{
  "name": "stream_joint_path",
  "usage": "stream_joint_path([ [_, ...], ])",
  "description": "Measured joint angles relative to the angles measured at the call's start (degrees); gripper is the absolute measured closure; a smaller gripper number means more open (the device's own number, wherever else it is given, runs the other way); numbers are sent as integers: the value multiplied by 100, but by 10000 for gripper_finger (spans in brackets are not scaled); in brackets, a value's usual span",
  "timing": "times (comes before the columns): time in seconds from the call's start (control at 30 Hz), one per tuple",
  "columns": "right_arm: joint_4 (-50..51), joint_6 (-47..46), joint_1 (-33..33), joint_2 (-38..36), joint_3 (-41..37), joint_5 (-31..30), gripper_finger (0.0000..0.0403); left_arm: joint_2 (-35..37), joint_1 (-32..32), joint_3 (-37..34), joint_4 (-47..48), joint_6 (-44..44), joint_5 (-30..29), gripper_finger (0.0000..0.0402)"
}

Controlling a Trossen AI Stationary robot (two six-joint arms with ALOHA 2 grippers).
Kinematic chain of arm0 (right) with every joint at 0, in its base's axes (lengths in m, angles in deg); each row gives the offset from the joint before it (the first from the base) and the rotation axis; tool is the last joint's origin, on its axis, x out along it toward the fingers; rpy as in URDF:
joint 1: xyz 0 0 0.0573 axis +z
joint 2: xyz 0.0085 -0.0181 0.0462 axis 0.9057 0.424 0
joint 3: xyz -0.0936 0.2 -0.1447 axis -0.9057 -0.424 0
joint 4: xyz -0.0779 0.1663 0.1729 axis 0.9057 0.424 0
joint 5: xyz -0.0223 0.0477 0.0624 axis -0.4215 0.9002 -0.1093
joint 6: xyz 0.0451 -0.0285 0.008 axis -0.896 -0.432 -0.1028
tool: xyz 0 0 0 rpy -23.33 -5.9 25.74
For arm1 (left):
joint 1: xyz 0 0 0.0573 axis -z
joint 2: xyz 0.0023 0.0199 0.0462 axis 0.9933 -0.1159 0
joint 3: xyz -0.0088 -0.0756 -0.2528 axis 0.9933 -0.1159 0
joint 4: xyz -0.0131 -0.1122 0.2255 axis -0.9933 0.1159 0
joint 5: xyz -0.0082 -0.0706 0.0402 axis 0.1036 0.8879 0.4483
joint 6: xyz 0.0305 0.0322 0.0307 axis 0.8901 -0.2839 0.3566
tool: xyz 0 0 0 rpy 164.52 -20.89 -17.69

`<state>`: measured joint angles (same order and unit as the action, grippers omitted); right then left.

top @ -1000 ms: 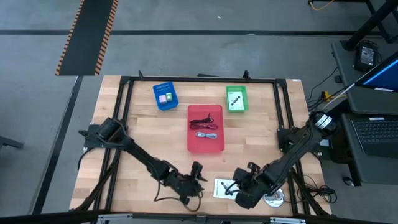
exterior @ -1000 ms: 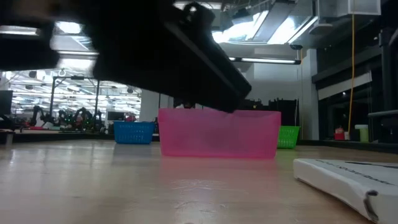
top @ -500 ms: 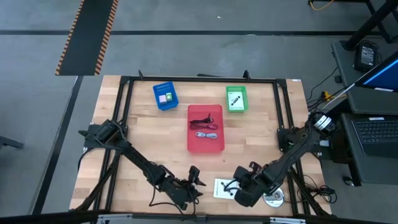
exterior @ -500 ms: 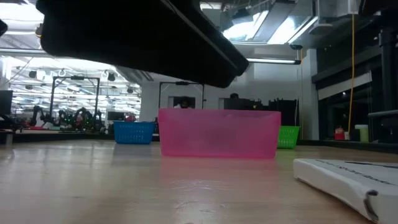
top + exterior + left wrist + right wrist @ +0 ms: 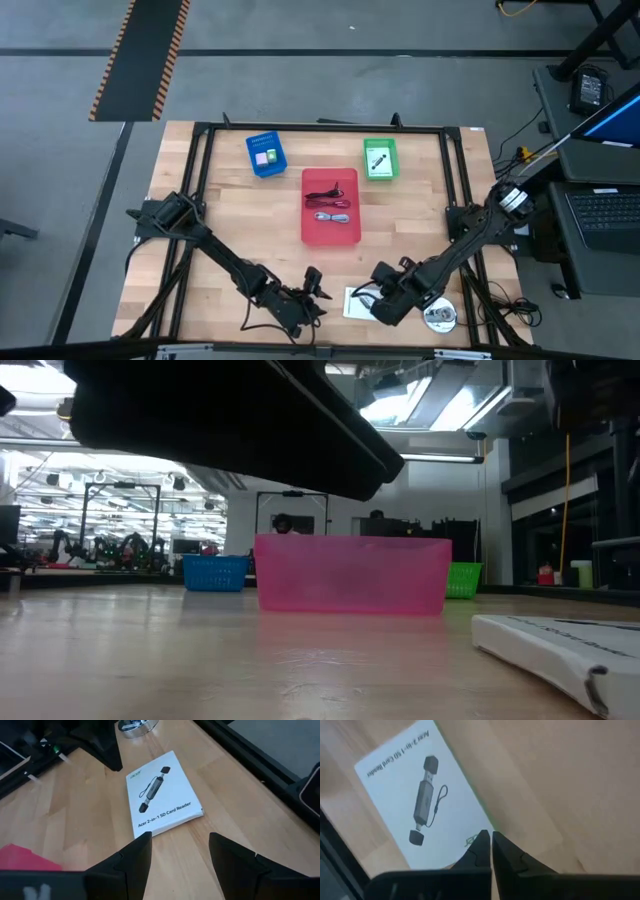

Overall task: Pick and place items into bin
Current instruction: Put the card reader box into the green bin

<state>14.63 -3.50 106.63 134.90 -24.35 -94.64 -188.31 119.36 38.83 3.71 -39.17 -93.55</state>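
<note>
Seen from the high view, both arms reach to the near edge of the counter [image 5: 200,215]. Left pincer [image 5: 313,283] sits just left of the white card with black part [image 5: 356,302], fingers spread, empty. Right pincer [image 5: 382,296] is right at the card's right side, fingers together. Silver disc [image 5: 439,317] lies just right of the right arm. Red tray [image 5: 331,206] at centre holds the black and reddish coiled cables [image 5: 330,199]; blue tray [image 5: 266,154] holds the pink block [image 5: 266,157]; green tray [image 5: 380,159] holds a white-green packet [image 5: 378,161].

Low view: dark arm body fills the upper left, pink-looking tray [image 5: 351,573] mid-counter, blue tray [image 5: 215,571] and green tray [image 5: 463,580] behind it, card [image 5: 560,650] lying flat at right.

Left wrist view: two fingers [image 5: 135,860] stand wide apart, nothing between them, card [image 5: 163,795] flat on the wood just beyond.

Right wrist view: fingers [image 5: 479,845] pressed shut, tips over the card [image 5: 420,805] edge; cannot tell if they touch it.
</note>
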Motion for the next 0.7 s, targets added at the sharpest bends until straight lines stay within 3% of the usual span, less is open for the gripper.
stream_joint_path([
  [0.7, -160, -106, 2, 184, 0, 167, 403, 0, 0, 0, 0, 1, 14, 212],
])
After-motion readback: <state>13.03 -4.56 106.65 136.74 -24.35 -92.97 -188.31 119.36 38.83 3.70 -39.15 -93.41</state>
